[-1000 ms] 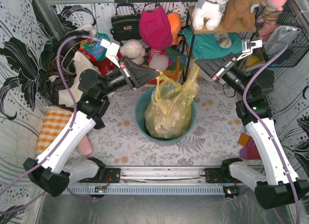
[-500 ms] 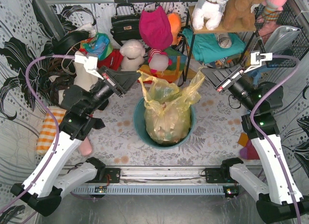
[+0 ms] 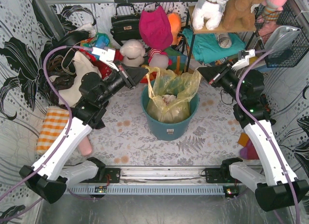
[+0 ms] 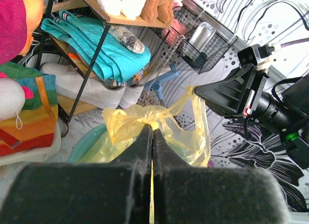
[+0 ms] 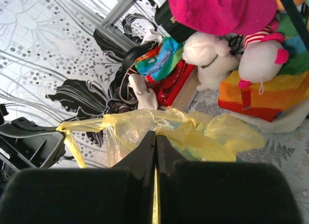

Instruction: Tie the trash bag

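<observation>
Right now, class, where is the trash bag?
At the centre of the top view, the trash bag sits in the teal bin. Its top corners are pinched by the left gripper on one side and the right gripper on the other.

Yellow trash bag (image 3: 170, 91) in a teal-blue bin (image 3: 166, 130), among black-and-white patterned walls (image 3: 19, 55).

The trash bag is translucent yellow-green, with white paper (image 3: 168, 99) showing through. The table cover (image 3: 130, 137) is pale grey with a grey fern print and faint orange blotches. The walls are white with large black flowers and dots. The left arm (image 3: 67, 147) and right arm (image 3: 265, 142) are white with black joints, each with a purple cable (image 3: 48, 74). Other colours: an orange-and-white checked cloth (image 3: 52, 127), a magenta fabric bundle (image 3: 155, 27), a black handbag (image 3: 124, 25), a rainbow-striped bag (image 5: 260, 93), a turquoise cloth (image 3: 212, 44), a white plush toy (image 3: 211, 7) and a brown plush toy (image 3: 239, 9).
</observation>
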You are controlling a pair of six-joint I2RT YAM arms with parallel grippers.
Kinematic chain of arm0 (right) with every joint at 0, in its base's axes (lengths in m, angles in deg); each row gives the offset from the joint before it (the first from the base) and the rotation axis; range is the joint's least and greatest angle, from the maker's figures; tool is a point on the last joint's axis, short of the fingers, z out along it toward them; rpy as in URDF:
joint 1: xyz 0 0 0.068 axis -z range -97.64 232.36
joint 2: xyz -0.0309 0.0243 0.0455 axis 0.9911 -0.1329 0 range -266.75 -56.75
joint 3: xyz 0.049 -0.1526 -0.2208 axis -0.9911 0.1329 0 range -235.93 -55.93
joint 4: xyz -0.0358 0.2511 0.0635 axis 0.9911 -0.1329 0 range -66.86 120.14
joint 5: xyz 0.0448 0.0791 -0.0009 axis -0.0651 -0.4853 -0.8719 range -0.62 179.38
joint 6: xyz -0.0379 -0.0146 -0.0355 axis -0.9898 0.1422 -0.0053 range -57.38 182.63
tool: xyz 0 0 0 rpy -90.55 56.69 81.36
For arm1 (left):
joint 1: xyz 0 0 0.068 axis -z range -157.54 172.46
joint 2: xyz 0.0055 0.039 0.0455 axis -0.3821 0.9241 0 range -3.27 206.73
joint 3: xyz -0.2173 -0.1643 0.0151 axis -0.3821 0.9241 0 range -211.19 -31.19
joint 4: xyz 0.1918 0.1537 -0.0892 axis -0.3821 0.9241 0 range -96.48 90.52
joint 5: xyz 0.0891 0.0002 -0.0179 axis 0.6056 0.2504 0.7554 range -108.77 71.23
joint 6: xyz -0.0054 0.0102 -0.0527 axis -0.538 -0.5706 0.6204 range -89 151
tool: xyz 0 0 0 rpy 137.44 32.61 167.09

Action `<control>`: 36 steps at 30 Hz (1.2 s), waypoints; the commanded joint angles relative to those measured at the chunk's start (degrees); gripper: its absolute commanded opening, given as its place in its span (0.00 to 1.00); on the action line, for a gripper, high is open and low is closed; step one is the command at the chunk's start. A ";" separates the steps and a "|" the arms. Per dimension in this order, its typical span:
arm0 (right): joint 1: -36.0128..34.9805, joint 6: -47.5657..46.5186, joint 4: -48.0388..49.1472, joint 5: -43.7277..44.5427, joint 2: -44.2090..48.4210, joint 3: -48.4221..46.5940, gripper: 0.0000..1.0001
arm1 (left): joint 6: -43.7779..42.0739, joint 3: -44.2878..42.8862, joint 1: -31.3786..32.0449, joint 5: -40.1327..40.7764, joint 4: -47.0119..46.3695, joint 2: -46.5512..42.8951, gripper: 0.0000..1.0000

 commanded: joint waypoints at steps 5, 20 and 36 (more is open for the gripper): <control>-0.26 -1.11 9.87 2.92 -9.30 -2.47 0.00 | -3.96 -6.45 -0.06 3.86 -7.97 12.84 0.00; -0.30 8.88 30.18 -10.79 -12.29 -7.47 0.00 | 3.54 -14.76 -0.76 -12.39 -23.94 15.02 0.00; -0.33 4.25 8.47 -11.98 2.87 -2.37 0.07 | 5.94 0.58 -0.74 -11.68 -10.90 -4.20 0.29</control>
